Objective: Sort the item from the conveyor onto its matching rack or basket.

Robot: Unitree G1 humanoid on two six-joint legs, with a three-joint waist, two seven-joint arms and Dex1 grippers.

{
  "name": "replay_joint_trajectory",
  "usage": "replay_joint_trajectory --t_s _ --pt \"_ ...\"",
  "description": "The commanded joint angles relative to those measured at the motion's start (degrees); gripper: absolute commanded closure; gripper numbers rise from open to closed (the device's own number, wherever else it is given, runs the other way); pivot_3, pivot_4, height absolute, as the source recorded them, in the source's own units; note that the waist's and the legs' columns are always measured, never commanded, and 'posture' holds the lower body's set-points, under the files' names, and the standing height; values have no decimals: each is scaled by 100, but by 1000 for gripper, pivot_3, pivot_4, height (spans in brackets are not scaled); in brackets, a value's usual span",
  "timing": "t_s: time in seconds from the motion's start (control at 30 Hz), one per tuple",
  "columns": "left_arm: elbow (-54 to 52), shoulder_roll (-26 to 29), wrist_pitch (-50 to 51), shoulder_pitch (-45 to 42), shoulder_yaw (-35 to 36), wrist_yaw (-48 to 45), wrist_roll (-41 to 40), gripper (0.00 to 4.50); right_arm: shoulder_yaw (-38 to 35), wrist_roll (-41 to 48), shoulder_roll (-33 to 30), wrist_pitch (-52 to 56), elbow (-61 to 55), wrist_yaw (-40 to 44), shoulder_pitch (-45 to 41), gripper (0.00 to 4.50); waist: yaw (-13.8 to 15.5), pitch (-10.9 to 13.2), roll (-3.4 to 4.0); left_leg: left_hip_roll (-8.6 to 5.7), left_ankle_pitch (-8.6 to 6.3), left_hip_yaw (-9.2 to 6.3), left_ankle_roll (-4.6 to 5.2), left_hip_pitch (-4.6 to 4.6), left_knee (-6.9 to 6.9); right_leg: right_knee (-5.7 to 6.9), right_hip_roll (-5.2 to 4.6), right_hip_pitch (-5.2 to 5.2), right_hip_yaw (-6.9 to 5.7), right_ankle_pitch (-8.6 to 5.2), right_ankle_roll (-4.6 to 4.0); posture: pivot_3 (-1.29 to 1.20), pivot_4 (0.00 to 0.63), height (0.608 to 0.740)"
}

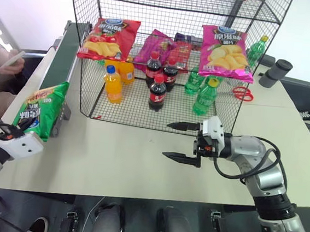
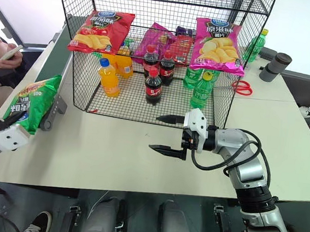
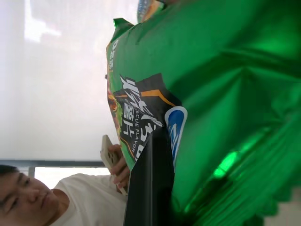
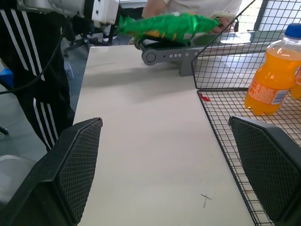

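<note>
The item, a shiny green crisp bag (image 1: 40,109), is held upright at the near end of the conveyor (image 1: 62,57), by the table's left edge. My left gripper (image 1: 9,131) is shut on the bag's lower edge. In the left wrist view one black finger (image 3: 149,183) presses against the green foil (image 3: 221,94). The rack (image 1: 166,57), a black wire-mesh unit, stands at the table's far middle. In front of the rack's lower tier my right gripper (image 1: 168,139) is open, pointing left, with nothing between its fingers. In the right wrist view the bag (image 4: 164,26) shows beyond the open jaws.
The rack holds a red crisp bag (image 1: 108,37), a magenta crisp bag (image 1: 226,52), an orange drink bottle (image 1: 113,84), cola bottles (image 1: 157,93) and green bottles (image 1: 205,98). Red scissors (image 1: 243,92) and a grey cylinder (image 1: 276,73) lie right of it. A person (image 1: 6,66) holding a phone sits at the left.
</note>
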Motion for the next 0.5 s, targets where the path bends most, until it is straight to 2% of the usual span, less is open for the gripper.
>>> replay_joint_trajectory --t_s 0.03,0.13,0.2,0.3,0.43,0.5 --pt "-529 -79 50 -165 494 -752 -1789 4438 -96 27 19 -103 -17 -7 -84 0 -1 0 0 0 0 0 0 0 0 0 0 0 0 0 0 0 150 740" --pt "-1060 100 401 98 763 -2284 -3660 4438 -139 54 14 -102 42 -1 -117 0 -5 -1 -2 1 0 -1 -1 0 1 1 -1 1 0 0 0 0 150 740" --pt "-1220 224 669 284 961 -3027 -4296 4438 -143 55 11 -110 60 8 -130 0 -31 0 -1 1 0 0 -1 0 1 1 -1 1 0 0 0 0 150 740" --pt "-1724 441 1865 736 1369 -4180 -5646 4438 -168 138 -11 -42 54 66 -139 0 -44 1 2 4 1 -1 -1 2 0 4 7 1 1 0 0 0 150 740" --pt "-2285 515 3718 658 1821 -4487 -7682 4438 -315 422 -72 282 8 135 -183 0 2 2 3 4 1 -3 -2 2 3 3 9 2 1 0 0 0 150 740" --pt "-2699 574 4706 667 1758 -4487 -8775 4438 -451 819 -157 811 -141 126 -184 0 13 1 0 2 1 -9 -2 2 8 3 8 7 0 -1 -1 0 150 740"
